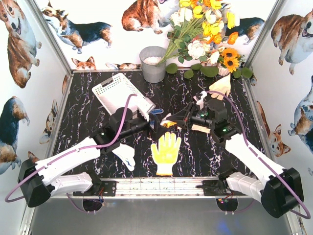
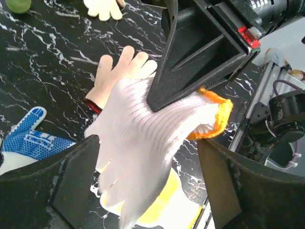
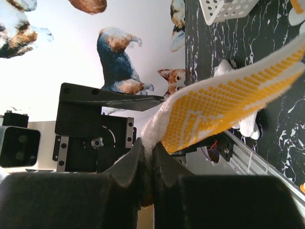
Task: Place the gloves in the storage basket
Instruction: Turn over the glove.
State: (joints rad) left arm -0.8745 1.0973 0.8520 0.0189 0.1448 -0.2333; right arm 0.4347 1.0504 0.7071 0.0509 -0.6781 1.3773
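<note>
Pinching a glove at its orange cuff end: right claw, jaws pressed tight together on the knit. Held clear of the table, roughly midway between the far and near edges and a little right of centre. White knit on the back, yellow-dotted on the palm side, fingers drooping away from the grip.

Standing wide: left claw, one finger on either side of the hanging glove, neither seen pressing it. Set tip to tip with the right claw in the top view.

Basket: on the table toward the far-left corner, turned out of square with the edges, just beyond the left claw. Apart from the held glove.

Further gloves, all lying on the table outside the basket:
- Yellow glove: flat at the middle of the near edge, fingers toward the far edge, below the held glove.
- White glove: near the near edge, left of the yellow glove, just beside the left arm.
- Blue glove: dotted palm up, about mid-table beside the left claw, partly hidden.
- Beige glove: red cuff, flat, partly hidden behind the held glove in the left wrist view.
- Cream glove: near the far-right corner, just below the flowers.

Bucket: upright at the middle of the far edge, near the basket's far corner, not touching it.
</note>
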